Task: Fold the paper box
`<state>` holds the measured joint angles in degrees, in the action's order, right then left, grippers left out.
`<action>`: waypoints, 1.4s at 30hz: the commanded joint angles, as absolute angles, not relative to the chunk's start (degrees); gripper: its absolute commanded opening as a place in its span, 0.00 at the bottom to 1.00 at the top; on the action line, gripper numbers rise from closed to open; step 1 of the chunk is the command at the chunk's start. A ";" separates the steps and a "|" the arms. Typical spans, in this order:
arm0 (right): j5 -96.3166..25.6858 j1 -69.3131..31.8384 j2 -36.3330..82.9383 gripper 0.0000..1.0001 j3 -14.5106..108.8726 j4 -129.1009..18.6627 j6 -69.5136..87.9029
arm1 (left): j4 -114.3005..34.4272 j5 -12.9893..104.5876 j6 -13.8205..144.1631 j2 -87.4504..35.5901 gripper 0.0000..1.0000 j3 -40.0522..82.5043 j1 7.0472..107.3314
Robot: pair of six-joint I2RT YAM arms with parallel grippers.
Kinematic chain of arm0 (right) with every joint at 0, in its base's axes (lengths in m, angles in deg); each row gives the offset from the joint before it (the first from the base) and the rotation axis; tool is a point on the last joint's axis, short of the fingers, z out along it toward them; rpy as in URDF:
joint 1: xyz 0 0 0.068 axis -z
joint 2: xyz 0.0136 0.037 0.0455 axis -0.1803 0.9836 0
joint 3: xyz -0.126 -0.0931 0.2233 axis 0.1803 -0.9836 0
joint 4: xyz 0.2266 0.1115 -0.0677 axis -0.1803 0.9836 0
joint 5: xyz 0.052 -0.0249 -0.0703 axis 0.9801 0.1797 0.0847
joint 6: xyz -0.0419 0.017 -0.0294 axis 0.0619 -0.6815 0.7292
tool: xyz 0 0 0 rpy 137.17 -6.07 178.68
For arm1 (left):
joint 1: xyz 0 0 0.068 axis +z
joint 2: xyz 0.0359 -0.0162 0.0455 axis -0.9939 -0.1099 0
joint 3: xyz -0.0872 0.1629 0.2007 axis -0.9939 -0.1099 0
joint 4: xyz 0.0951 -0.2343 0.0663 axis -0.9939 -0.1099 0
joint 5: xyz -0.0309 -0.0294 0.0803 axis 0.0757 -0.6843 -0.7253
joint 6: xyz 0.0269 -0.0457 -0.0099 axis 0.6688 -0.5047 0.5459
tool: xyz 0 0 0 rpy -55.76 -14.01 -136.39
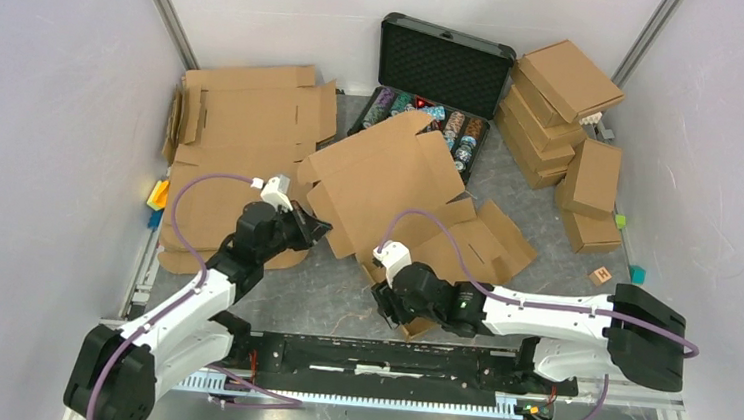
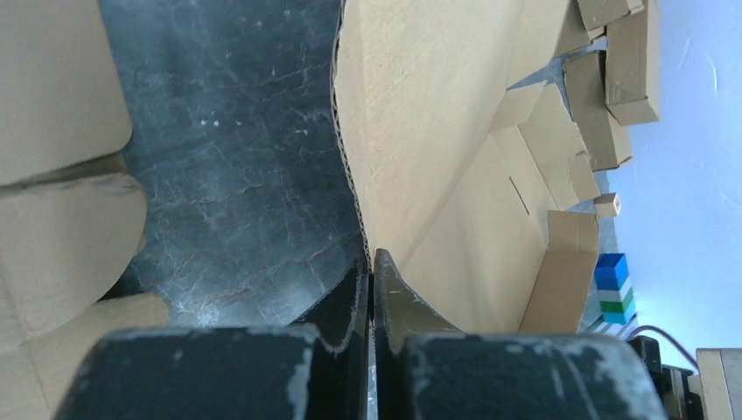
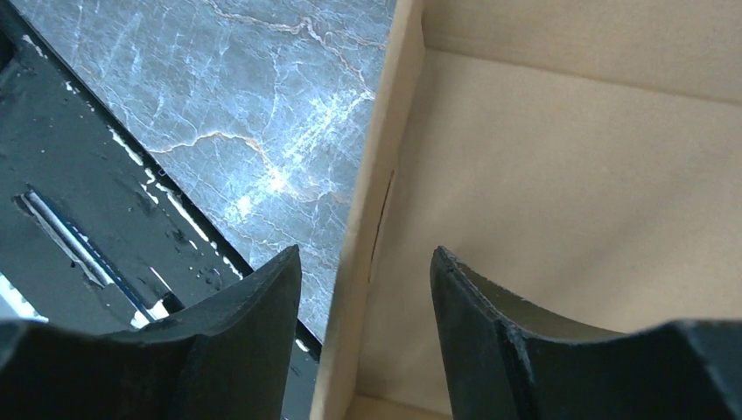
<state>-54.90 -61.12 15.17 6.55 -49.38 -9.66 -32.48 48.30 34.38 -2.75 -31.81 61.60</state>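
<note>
Two grippers meet the paper box [image 1: 391, 176] mid-table: left gripper [image 2: 372, 262] pinches its nine-o'clock edge; right gripper [image 3: 366, 254], jaws apart, straddles the six-o'clock wall. Early folding; next, probably close and crease.

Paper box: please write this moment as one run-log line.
task: fold paper box | left fingers: shut on its edge | right fingers: open, astride a flap | state: not yet folded

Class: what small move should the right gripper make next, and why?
Probably close the right gripper on the paper box wall standing between its open jaws. The left gripper is shut on another edge, so a second grip would let both arms fold.
</note>
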 commanded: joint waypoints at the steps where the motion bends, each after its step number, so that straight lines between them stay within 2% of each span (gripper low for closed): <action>1: -58.13 -62.12 15.90 0.62 9.32 -48.09 -10.43 | -32.42 46.65 43.47 -0.01 0.02 -29.32 59.06; 4: -59.08 -62.21 16.18 0.60 9.47 -47.90 -10.27 | -32.46 44.45 46.88 1.48 0.02 -29.47 55.56; 13: -62.47 -62.23 19.24 0.39 10.72 -49.28 -9.89 | -30.85 43.97 49.58 3.45 0.02 -30.04 48.24; 20: -68.68 -62.22 23.33 0.30 13.61 -48.61 -8.32 | -31.85 46.35 48.82 6.17 0.02 -31.55 45.83; 30: -70.87 -59.69 27.87 0.26 16.83 -52.63 -6.58 | -30.05 47.46 48.77 6.83 0.02 -32.65 45.02; 31: -70.66 -59.51 28.44 0.31 17.27 -53.81 -6.59 | -29.64 45.75 49.69 6.32 0.02 -32.74 45.02; 32: -70.25 -59.35 29.26 0.44 18.11 -54.75 -6.49 | -28.97 43.97 50.83 5.83 0.02 -32.88 45.01; 33: -69.79 -59.35 29.93 0.49 19.09 -55.13 -6.08 | -28.42 42.36 52.34 5.20 0.02 -32.85 45.02; 39: -65.40 -57.67 26.94 0.71 20.12 -54.39 -3.25 | -23.38 37.72 60.85 1.45 0.02 -32.07 45.04; 40: -64.81 -57.68 25.01 0.79 18.83 -54.70 -2.36 | -21.67 37.74 62.39 0.74 0.02 -32.29 44.97; 42: -63.54 -57.64 21.13 0.89 16.59 -54.04 -1.44 | -19.87 33.23 63.78 -0.68 0.02 -32.25 45.02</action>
<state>-66.33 -58.08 28.41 18.57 -52.57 -4.44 -27.63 39.91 55.58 1.20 -32.62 45.28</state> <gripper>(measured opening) 0.817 0.043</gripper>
